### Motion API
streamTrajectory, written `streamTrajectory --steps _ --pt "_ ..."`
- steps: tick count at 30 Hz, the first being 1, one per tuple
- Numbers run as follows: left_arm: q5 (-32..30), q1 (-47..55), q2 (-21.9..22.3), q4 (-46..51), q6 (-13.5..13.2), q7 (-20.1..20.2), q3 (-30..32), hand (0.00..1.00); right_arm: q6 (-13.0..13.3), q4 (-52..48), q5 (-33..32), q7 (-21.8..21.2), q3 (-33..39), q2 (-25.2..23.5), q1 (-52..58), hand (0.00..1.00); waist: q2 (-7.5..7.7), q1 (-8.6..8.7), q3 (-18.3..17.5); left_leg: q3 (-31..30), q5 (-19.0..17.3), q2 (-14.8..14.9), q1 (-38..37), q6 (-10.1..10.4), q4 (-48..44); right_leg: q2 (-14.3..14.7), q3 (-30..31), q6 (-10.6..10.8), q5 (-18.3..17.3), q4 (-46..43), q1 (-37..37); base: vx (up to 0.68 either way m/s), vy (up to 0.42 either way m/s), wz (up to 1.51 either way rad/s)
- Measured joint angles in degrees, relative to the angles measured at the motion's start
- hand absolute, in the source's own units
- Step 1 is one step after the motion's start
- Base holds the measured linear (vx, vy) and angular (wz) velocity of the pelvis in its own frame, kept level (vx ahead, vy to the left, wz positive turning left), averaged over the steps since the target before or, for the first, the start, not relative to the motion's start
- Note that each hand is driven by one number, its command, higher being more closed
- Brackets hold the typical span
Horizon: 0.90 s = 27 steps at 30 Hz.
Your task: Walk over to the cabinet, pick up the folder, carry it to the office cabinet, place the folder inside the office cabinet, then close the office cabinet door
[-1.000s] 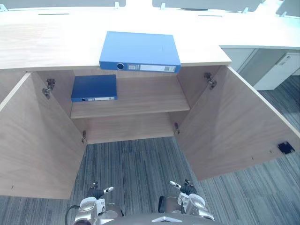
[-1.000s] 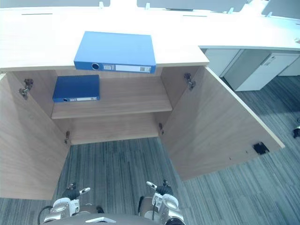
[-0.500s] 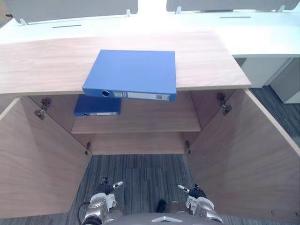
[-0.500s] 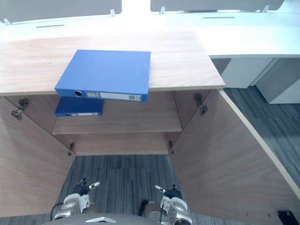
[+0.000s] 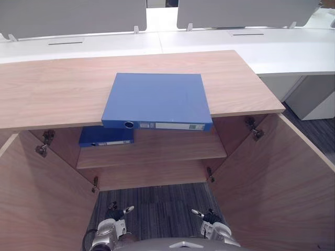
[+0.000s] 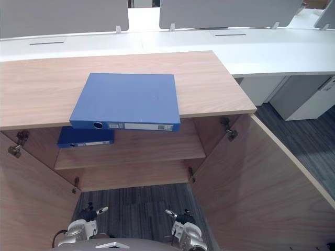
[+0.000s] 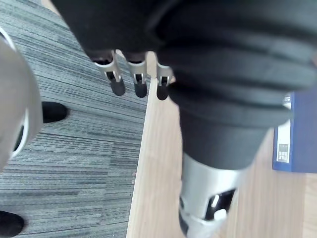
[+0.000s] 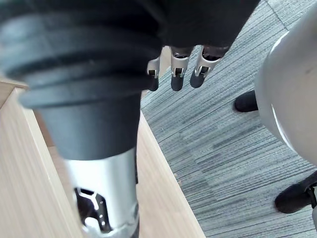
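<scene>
Folder [image 5: 157, 99], blue and lying flat, sits on the cabinet top [image 5: 52, 91] in the left eye view, its spine at the front edge above a darker second folder [image 5: 104, 137] on the shelf [image 5: 172, 149] between two open doors, while the left hand [image 5: 118, 213] and right hand [image 5: 208, 215] hang low over the grey carpet [image 5: 157, 204], well apart from it. From the left wrist view, that hand's fingers [image 7: 138, 82] dangle loose, grasping nothing. The right wrist view shows its fingers [image 8: 178, 74] equally slack and empty above the carpet.
</scene>
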State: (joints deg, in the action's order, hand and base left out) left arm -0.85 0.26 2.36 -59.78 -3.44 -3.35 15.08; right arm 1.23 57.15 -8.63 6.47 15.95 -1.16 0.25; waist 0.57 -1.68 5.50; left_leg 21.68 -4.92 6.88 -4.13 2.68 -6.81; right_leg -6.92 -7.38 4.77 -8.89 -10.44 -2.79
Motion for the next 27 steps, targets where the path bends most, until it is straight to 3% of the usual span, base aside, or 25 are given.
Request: streamTrajectory --steps 5,12,16,17,22,27 --pt "-0.1 0.4 -0.8 0.0 0.0 -0.1 -1.8 0.0 -0.2 0.4 0.0 0.0 1.1 0.7 0.7 0.0 -0.22 0.18 -0.3 -1.5 4.0 -0.6 -2.2 0.4 6.8 1.0 -1.5 -0.4 1.2 2.2 -1.4 -0.01 -0.025 0.13" --pt "0.1 1.8 -4.7 1.5 0.0 -1.3 -2.9 0.0 -0.2 2.3 0.0 0.3 1.0 2.3 1.5 0.0 0.63 0.15 -0.9 -3.1 6.1 -1.8 -3.1 -0.4 10.2 0.8 -2.5 -0.4 2.3 3.9 -2.4 -0.03 0.008 0.1" --pt "1.5 5.2 -7.6 18.5 -0.5 -3.6 -5.0 0.0 0.0 2.0 0.0 0.3 -0.2 2.7 1.8 0.0 0.56 -0.04 -0.9 -4.3 7.2 -2.6 -3.0 -0.9 11.2 0.4 -2.6 -0.2 2.6 4.1 -2.2 -0.08 0.028 0.13" --pt "1.9 6.7 -8.4 26.8 -1.4 -4.6 -5.7 0.0 0.2 2.0 0.0 0.4 -0.8 2.8 1.8 0.0 0.47 -0.24 -0.9 -4.6 7.3 -2.8 -3.0 -1.0 11.2 0.3 -2.5 -0.1 2.7 4.0 -2.2 -0.06 0.019 0.11" --pt "1.8 11.1 -8.3 48.2 -4.3 -8.1 -6.3 0.0 0.7 -0.6 0.0 0.5 -2.4 2.8 3.0 0.0 -0.02 -0.6 -0.9 -5.8 7.5 -3.3 -3.0 -1.3 11.3 -0.1 -2.5 -0.2 2.6 4.0 -2.3 -0.05 0.017 0.05" --pt "1.8 13.3 -7.8 59.3 -6.8 -11.4 -6.4 0.0 1.1 -2.3 0.0 0.5 -3.6 3.0 4.6 0.0 -0.59 -1.35 -1.3 -6.1 7.5 -3.4 -4.1 -1.3 11.3 -0.1 -2.6 -0.2 2.6 4.4 -3.5 -0.01 0.002 0.01"
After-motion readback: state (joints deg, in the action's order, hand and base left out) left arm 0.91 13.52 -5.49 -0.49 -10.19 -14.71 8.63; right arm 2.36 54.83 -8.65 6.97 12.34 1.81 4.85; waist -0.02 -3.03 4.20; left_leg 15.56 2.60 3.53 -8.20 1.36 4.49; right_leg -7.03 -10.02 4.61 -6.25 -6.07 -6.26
